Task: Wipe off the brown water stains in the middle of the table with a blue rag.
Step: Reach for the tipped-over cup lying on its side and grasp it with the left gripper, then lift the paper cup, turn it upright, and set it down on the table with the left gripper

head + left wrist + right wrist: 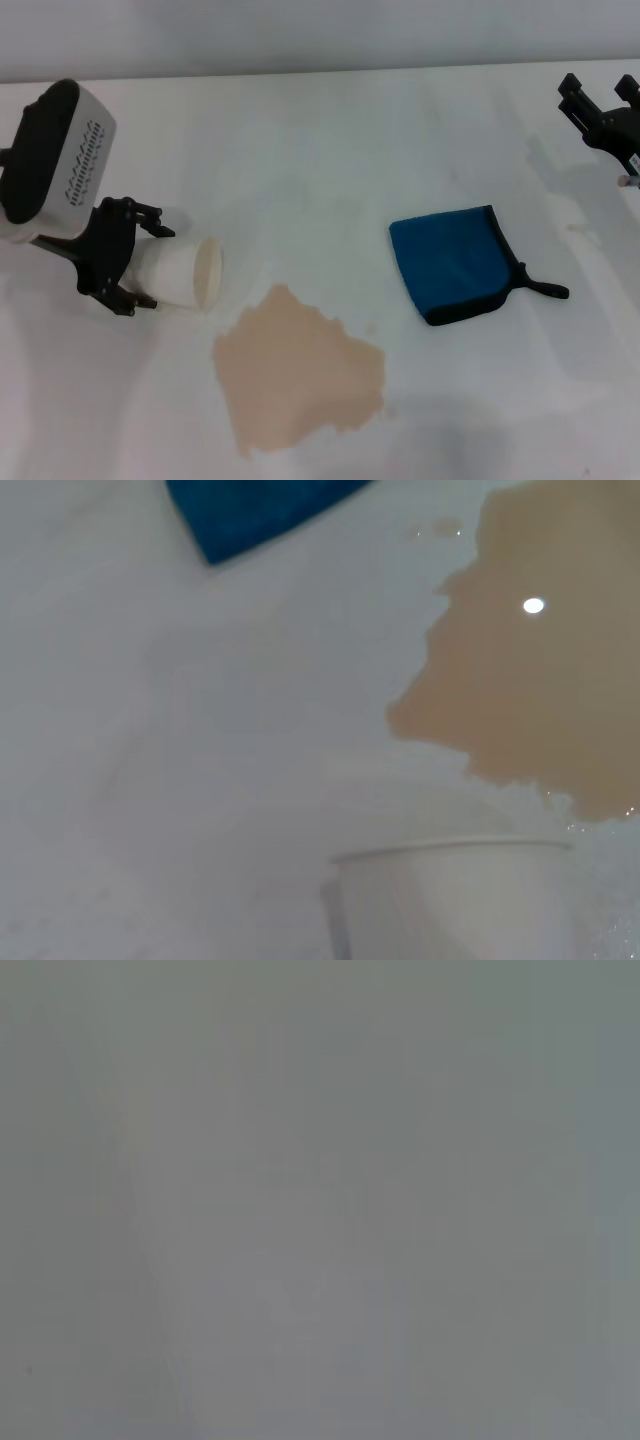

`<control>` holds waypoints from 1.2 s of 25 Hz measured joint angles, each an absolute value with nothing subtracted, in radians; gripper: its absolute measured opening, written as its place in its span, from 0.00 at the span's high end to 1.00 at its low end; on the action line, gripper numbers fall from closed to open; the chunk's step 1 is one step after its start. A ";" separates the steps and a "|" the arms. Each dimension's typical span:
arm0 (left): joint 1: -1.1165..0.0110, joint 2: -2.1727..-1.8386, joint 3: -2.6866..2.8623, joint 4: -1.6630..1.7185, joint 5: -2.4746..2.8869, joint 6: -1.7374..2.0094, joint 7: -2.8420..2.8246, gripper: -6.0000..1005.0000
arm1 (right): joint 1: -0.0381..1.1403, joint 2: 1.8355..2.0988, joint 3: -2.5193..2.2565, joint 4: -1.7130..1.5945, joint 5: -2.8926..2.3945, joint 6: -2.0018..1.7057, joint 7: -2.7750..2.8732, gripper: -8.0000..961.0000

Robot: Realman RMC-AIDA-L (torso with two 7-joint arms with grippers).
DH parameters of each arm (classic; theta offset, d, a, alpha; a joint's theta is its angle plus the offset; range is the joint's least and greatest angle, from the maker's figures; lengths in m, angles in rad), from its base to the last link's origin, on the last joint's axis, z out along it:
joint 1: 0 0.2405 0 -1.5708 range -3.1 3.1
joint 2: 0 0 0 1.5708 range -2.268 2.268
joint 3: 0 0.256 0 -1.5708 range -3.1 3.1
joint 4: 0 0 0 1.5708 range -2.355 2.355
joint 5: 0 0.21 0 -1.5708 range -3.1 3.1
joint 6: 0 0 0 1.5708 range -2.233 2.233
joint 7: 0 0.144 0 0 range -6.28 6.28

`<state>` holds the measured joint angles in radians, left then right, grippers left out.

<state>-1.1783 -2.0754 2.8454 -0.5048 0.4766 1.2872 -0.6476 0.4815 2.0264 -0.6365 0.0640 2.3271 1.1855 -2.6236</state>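
robot test bench | bare white table (330, 140) | plain grey backdrop

- A white cup (185, 272) is lying on its side, its beige-lined mouth facing right.
- A grey wall (320, 35) is running behind.

on the white table (320, 130), the left gripper (140, 255) is open around a white cup (185, 272) tipped on its side, beige-lined mouth facing the brown water stains (298, 368), a ragged tan puddle just beside the rim. the blue rag (455, 262) lies folded flat to the puddle's right and a little farther back, apart from it, its black loop tab pointing away from the puddle. the right gripper (600, 100) sits up at the far right edge, well clear of the rag.
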 joint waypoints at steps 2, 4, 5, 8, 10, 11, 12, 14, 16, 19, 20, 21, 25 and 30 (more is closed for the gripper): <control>-1.172 -2.076 2.845 -0.494 0.474 1.280 -0.649 0.13 | 0.481 2.026 -0.637 0.065 2.327 1.190 -2.623 0.09; -1.168 -2.076 2.844 -0.489 0.462 1.279 -0.654 0.13 | 0.481 2.026 -0.637 0.069 2.327 1.196 -2.623 0.09; -1.165 -2.075 2.844 -0.489 0.454 1.279 -0.656 0.14 | 0.481 2.026 -0.637 0.071 2.327 1.198 -2.623 0.09; -1.158 -2.073 2.844 -0.490 0.437 1.279 -0.658 0.14 | 0.482 2.025 -0.637 0.074 2.327 1.201 -2.623 0.09; -1.156 -2.073 2.844 -0.491 0.433 1.279 -0.658 0.15 | 0.481 2.025 -0.637 0.074 2.327 1.201 -2.623 0.09; -1.151 -2.073 2.844 -0.491 0.429 1.279 -0.657 0.15 | 0.481 2.025 -0.637 0.074 2.327 1.201 -2.623 0.09; -1.151 -2.073 2.844 -0.491 0.429 1.279 -0.657 0.18 | 0.481 2.025 -0.637 0.074 2.327 1.201 -2.623 0.09; -1.146 -2.073 2.844 -0.492 0.415 1.278 -0.656 0.22 | 0.481 2.026 -0.636 0.075 2.327 1.201 -2.623 0.09; -1.144 -2.073 2.844 -0.497 0.387 1.282 -0.663 0.26 | 0.480 2.026 -0.636 0.075 2.327 1.201 -2.623 0.09; -1.134 -2.071 2.844 -0.542 0.258 1.339 -0.696 0.30 | 0.480 2.025 -0.636 0.075 2.327 1.201 -2.623 0.09; -1.134 -2.071 2.844 -0.542 0.258 1.339 -0.696 0.30 | 0.480 2.025 -0.636 0.075 2.327 1.201 -2.623 0.09; -1.126 -2.071 2.844 -0.562 0.208 1.358 -0.697 0.31 | 0.480 2.025 -0.636 0.075 2.327 1.201 -2.623 0.09; -1.064 -2.069 2.844 -0.597 -0.029 1.392 -0.692 0.34 | 0.482 2.025 -0.635 0.070 2.327 1.201 -2.623 0.09; -0.951 -2.069 2.844 -0.565 -0.297 1.394 -0.665 0.39 | 0.483 2.023 -0.627 0.067 2.327 1.201 -2.623 0.09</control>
